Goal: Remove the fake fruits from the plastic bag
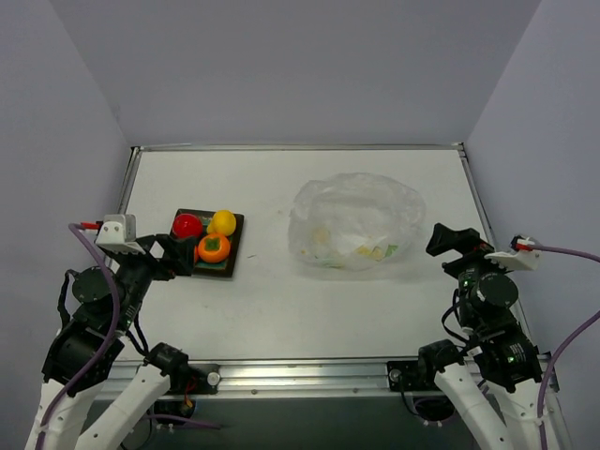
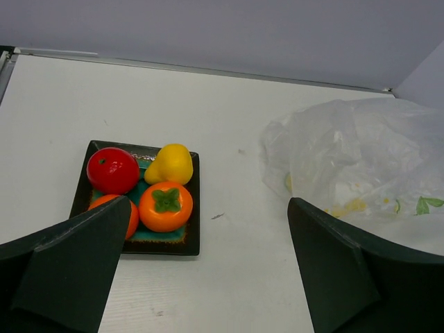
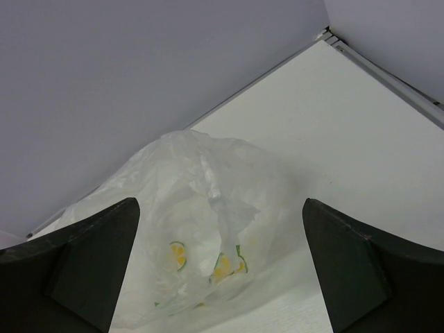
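A red fruit (image 1: 187, 225), a yellow fruit (image 1: 222, 221) and an orange fruit with green calyx (image 1: 213, 247) sit on the dark square plate (image 1: 234, 257) at the left. In the left wrist view the red (image 2: 112, 170), yellow (image 2: 170, 164) and orange (image 2: 166, 206) fruits show, with a second orange one (image 2: 125, 211) partly hidden behind my finger. The plastic bag (image 1: 356, 220) lies crumpled right of centre, with citrus slices printed on it. My left gripper (image 1: 186, 255) is open and empty at the plate's near-left edge. My right gripper (image 1: 435, 242) is open and empty, just right of the bag.
The white table (image 1: 281, 300) has a metal rim at the back and sides, with grey walls close around it. The bag also shows in the left wrist view (image 2: 361, 159) and fills the middle of the right wrist view (image 3: 201, 201).
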Motion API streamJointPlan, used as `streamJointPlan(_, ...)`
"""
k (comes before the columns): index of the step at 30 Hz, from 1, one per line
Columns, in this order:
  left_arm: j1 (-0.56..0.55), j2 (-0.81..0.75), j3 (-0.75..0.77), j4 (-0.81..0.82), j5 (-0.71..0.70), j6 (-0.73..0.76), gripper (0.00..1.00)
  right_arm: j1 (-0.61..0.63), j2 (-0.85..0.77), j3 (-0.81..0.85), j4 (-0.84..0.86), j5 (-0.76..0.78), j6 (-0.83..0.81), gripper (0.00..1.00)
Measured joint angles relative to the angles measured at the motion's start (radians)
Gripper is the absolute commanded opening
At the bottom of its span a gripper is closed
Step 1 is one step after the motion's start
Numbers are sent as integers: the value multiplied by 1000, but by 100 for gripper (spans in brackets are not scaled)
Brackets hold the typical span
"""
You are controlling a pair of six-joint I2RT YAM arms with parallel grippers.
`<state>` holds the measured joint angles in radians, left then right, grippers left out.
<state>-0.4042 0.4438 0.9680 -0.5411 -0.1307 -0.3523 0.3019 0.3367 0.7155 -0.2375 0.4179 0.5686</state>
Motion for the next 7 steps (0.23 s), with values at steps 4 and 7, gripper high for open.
streamJointPlan(4,7,0,0,0,27,17,94,0,1,11,-1,13,-10,100)
streamJointPlan(7,7,-6,0,1,37,20,94,0,12,25,-19,13,-18,100)
